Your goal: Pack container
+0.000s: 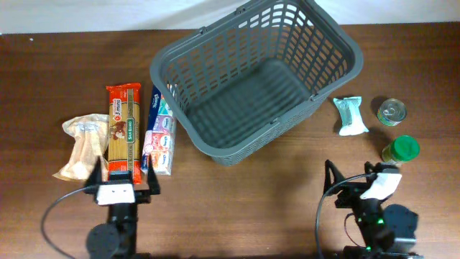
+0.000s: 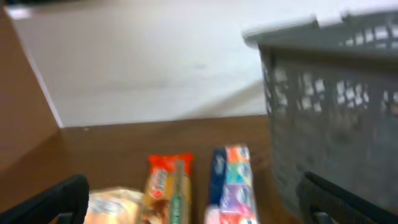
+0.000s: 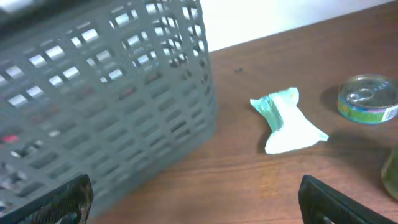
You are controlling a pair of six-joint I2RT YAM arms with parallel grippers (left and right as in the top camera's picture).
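Note:
The dark grey basket (image 1: 215,140) stands empty at the table's middle back; it also shows in the left wrist view (image 2: 329,106) and the right wrist view (image 3: 106,106). Left of it lie a bread bag (image 1: 83,144), an orange pasta packet (image 1: 122,129) and a tissue pack (image 1: 160,133). Right of it lie a pale green packet (image 1: 351,115), a tin can (image 1: 392,111) and a green-lidded jar (image 1: 400,150). My left gripper (image 1: 122,183) is open and empty, just in front of the pasta packet. My right gripper (image 1: 353,181) is open and empty near the front right.
The brown wooden table (image 1: 251,201) ends at a white wall behind the basket. In the right wrist view the green packet (image 3: 286,121) and tin can (image 3: 367,99) lie ahead to the right.

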